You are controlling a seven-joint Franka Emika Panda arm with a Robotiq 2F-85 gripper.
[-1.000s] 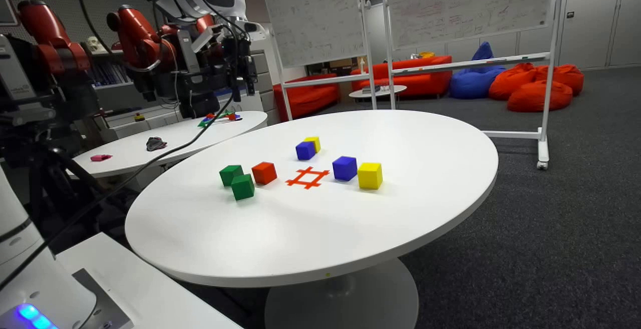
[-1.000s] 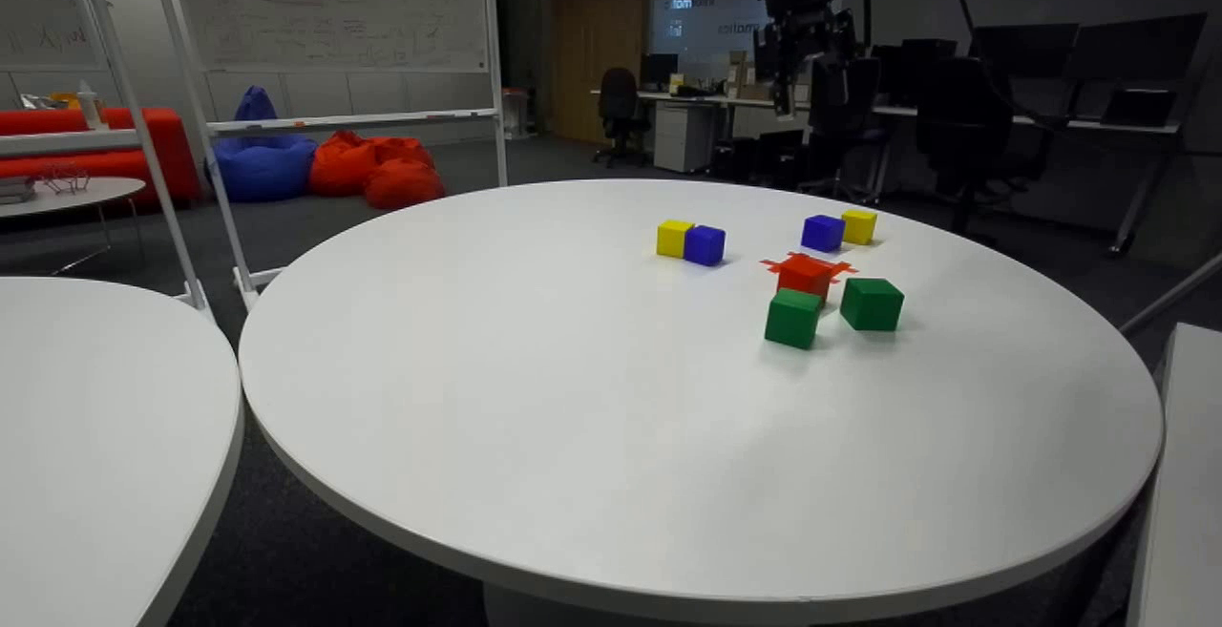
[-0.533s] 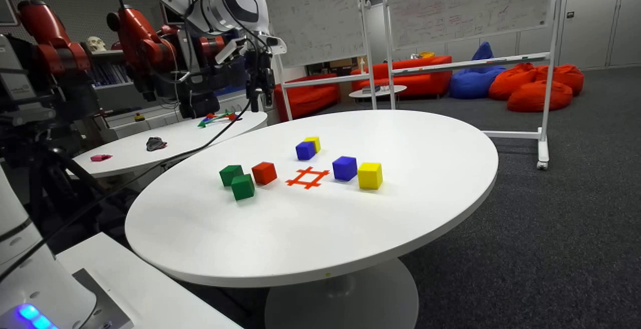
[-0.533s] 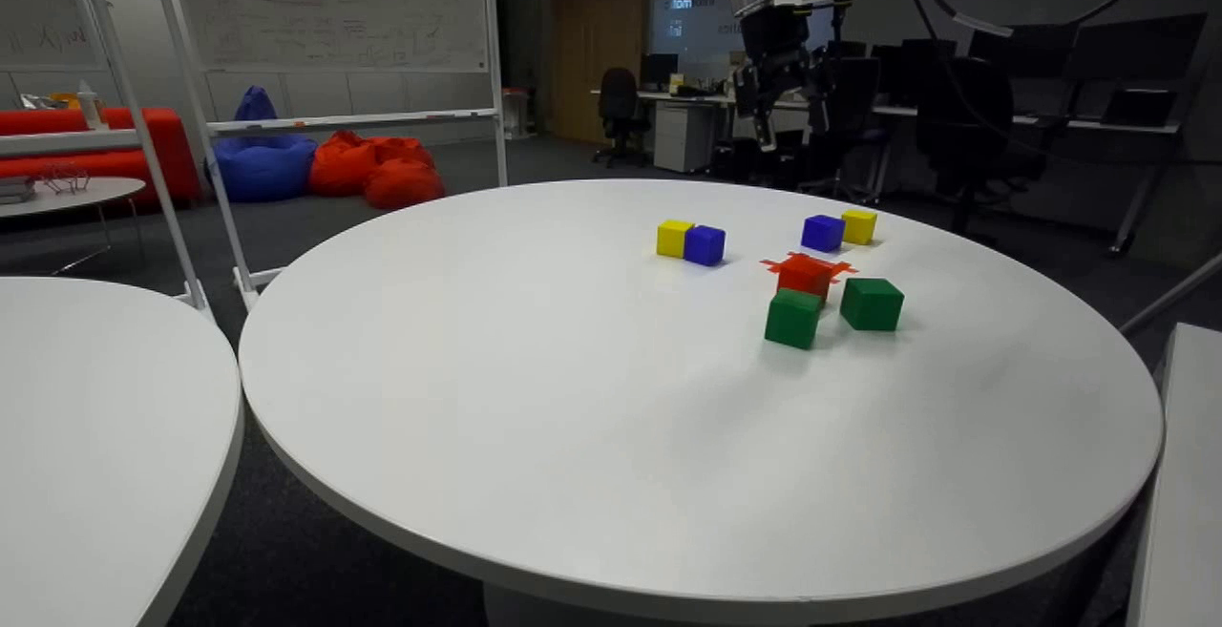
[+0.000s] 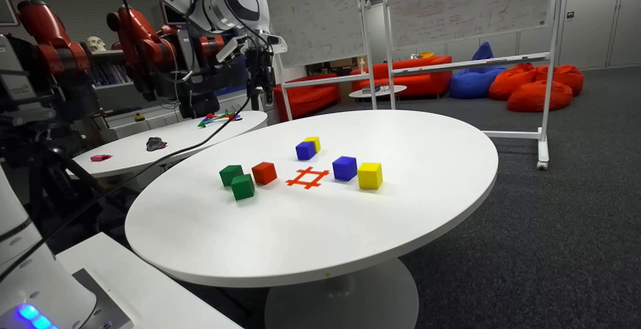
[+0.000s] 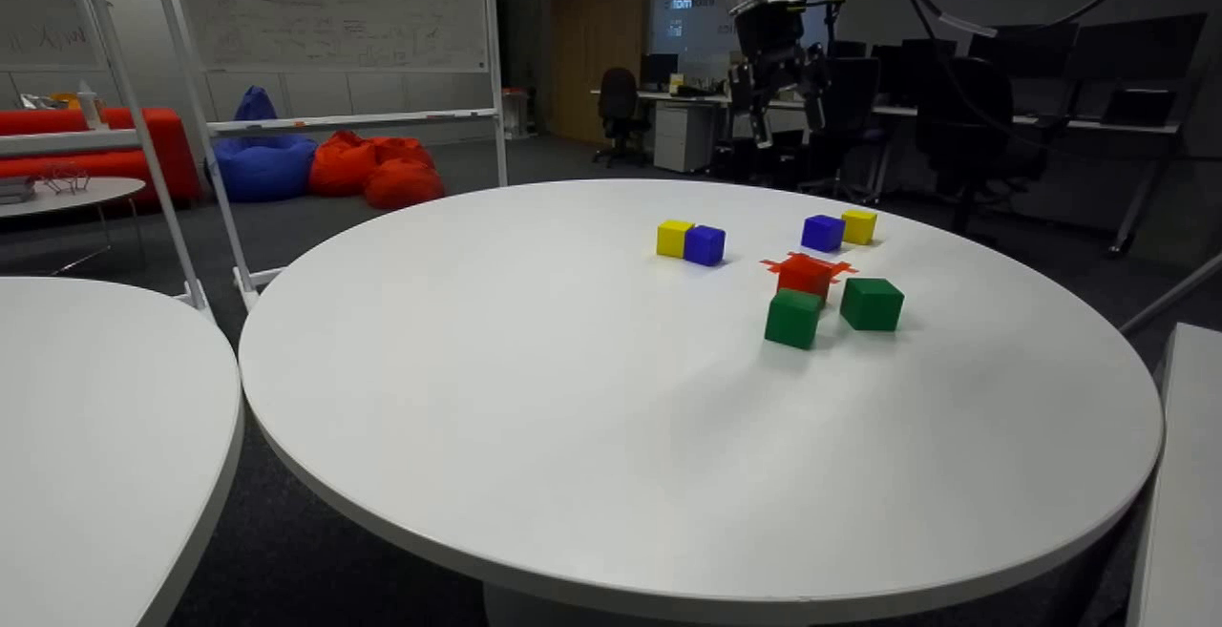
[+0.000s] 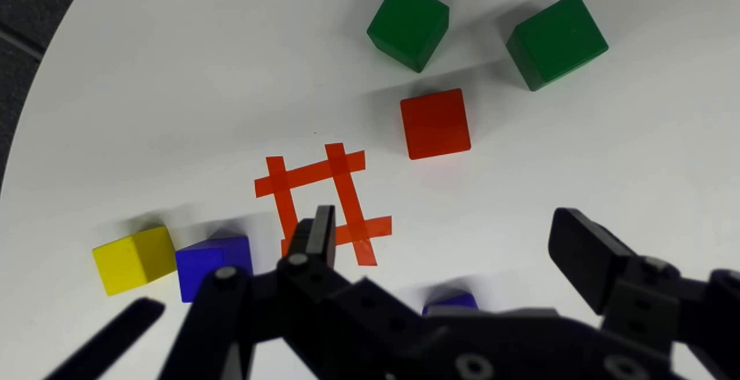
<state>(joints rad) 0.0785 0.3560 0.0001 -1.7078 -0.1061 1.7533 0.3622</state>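
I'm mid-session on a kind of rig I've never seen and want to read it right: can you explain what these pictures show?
You are driving one white robot arm with a black two-fingered hand at its end. Two views come from cameras standing outside the robot, looking across a round white table. The wrist view, from a camera on the arm, looks down past the hand's fingers, dark along the bottom.

On the table stand two green cubes, a red cube, two blue cubes and two yellow cubes, each blue one beside a yellow one. Strips of red tape frame a small square; the red cube stands outside it.

The hand is open above the table and holds nothing. The blue cube peeking out behind it in the wrist view is down on the table.
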